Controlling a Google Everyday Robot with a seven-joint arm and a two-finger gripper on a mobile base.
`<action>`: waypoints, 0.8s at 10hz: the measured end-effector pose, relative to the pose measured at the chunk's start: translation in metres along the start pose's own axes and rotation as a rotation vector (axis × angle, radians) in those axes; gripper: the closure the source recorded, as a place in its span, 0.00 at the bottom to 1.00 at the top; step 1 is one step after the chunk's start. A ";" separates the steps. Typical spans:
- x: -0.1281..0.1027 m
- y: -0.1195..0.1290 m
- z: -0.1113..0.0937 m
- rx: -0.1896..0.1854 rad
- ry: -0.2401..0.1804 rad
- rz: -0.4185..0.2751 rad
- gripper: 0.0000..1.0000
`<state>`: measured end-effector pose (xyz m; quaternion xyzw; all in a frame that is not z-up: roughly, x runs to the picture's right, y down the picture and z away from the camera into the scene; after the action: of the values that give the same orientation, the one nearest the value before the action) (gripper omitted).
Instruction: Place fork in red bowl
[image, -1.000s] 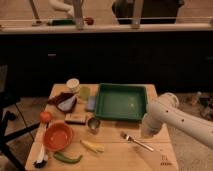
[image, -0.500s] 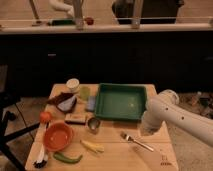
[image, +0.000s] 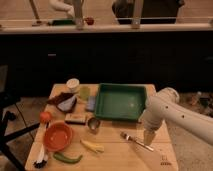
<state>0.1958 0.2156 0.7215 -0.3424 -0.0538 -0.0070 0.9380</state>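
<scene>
The silver fork (image: 136, 141) lies flat on the wooden table (image: 115, 157), near its front right, with the tines pointing left. The orange-red bowl (image: 58, 136) sits at the front left, empty inside. My gripper (image: 149, 136) hangs from the white arm (image: 170, 110) that comes in from the right. It is above the handle end of the fork, well clear of the table top. The fork rests on the table, well to the right of the bowl.
A large green tray (image: 121, 101) stands at the back middle. A small metal cup (image: 93, 123), a yellow banana-like item (image: 93, 146), a green pepper (image: 67, 158), a dark red and white dish (image: 65, 102), a white cup (image: 73, 84) and an orange fruit (image: 45, 116) lie around the bowl.
The arm has barely shifted sideways and the gripper has come slightly higher over the fork's handle end. The fork and bowl have not moved.
</scene>
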 end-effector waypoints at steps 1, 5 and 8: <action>-0.004 -0.001 -0.004 0.001 0.000 -0.012 0.20; 0.002 0.003 0.010 -0.034 0.004 0.095 0.20; 0.005 0.011 0.024 -0.036 0.026 0.161 0.20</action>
<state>0.1990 0.2398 0.7330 -0.3624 -0.0136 0.0632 0.9298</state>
